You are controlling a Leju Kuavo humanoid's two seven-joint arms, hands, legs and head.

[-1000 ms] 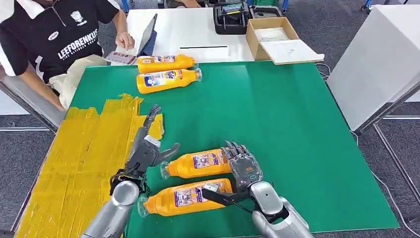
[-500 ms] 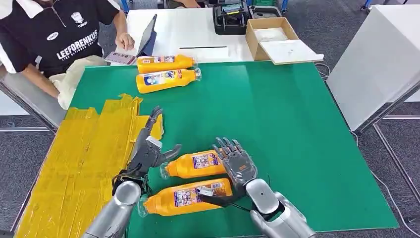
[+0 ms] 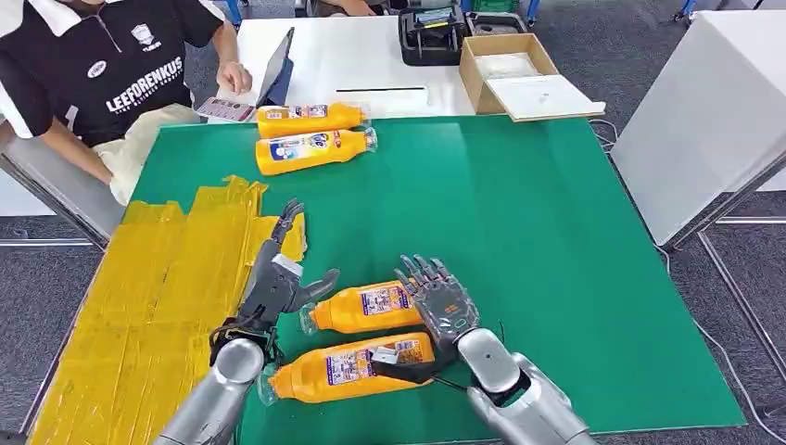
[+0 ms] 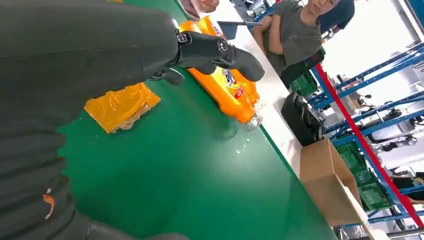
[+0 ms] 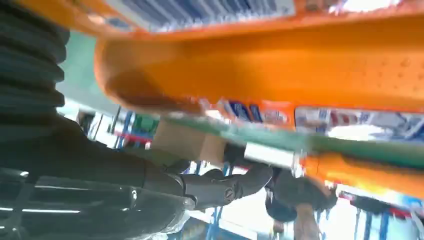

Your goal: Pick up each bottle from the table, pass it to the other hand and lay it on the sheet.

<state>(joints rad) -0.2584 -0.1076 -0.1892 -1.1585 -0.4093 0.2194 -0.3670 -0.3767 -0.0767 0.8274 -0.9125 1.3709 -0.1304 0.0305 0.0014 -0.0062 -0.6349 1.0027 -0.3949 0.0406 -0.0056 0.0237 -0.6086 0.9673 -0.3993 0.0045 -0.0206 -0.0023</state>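
Observation:
Two orange bottles lie side by side near the front of the green table (image 3: 538, 241): the nearest bottle (image 3: 338, 371) and a second bottle (image 3: 361, 308) just behind it. My right hand (image 3: 437, 306) hovers over their base ends, fingers spread above the second bottle, thumb lying across the nearest one. The right wrist view shows the nearest bottle (image 5: 280, 70) very close. My left hand (image 3: 276, 278) stands open beside the bottle caps, at the edge of the yellow sheet (image 3: 148, 306). Two more orange bottles (image 3: 310, 118) (image 3: 313, 150) lie at the far left; the left wrist view shows them (image 4: 225, 85).
A person (image 3: 102, 74) sits at the far left corner beside a tablet (image 3: 278, 67). Behind the green table a white table holds a cardboard box (image 3: 505, 65) and a black case (image 3: 431, 35). A white cabinet (image 3: 714, 111) stands to the right.
My right hand has shifted a little left over the near bottles, its thumb sliding further across the nearest one. The left hand has barely moved.

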